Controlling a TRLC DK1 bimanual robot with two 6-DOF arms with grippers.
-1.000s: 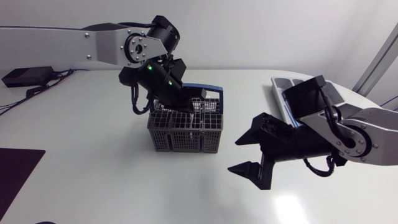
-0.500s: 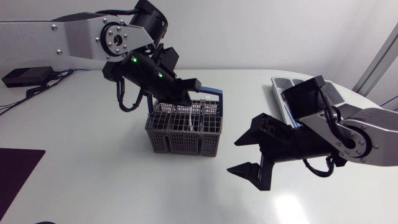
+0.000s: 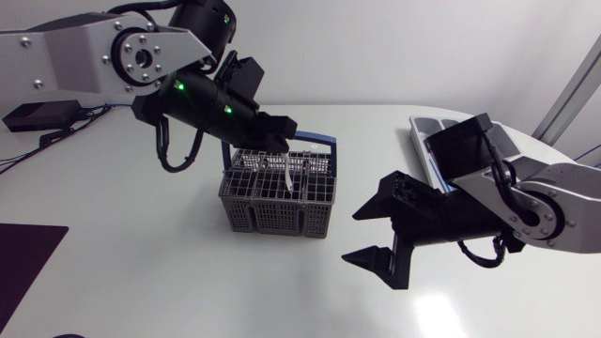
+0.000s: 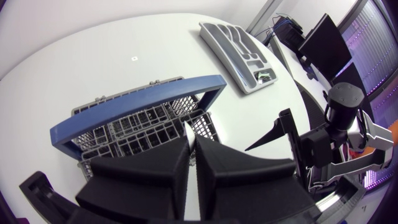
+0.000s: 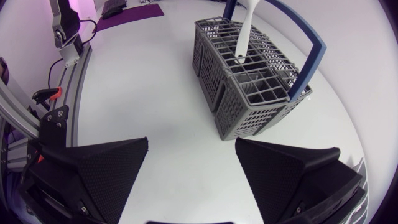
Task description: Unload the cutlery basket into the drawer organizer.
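Note:
The grey cutlery basket with a blue handle stands mid-table. My left gripper hovers over it, shut on the upper end of a white utensil whose lower end still hangs inside the basket. In the right wrist view the white utensil rises out of the basket. In the left wrist view part of the utensil shows at the shut fingertips. My right gripper stands open and empty, right of the basket. The grey drawer organizer lies at the far right.
My right arm covers most of the organizer in the head view. A black box with cables sits at the far left edge. A dark mat lies at the near left.
My left arm has risen and swung left, drawing the white utensil up out of the basket. The basket shifted slightly left. My right arm has kept still.

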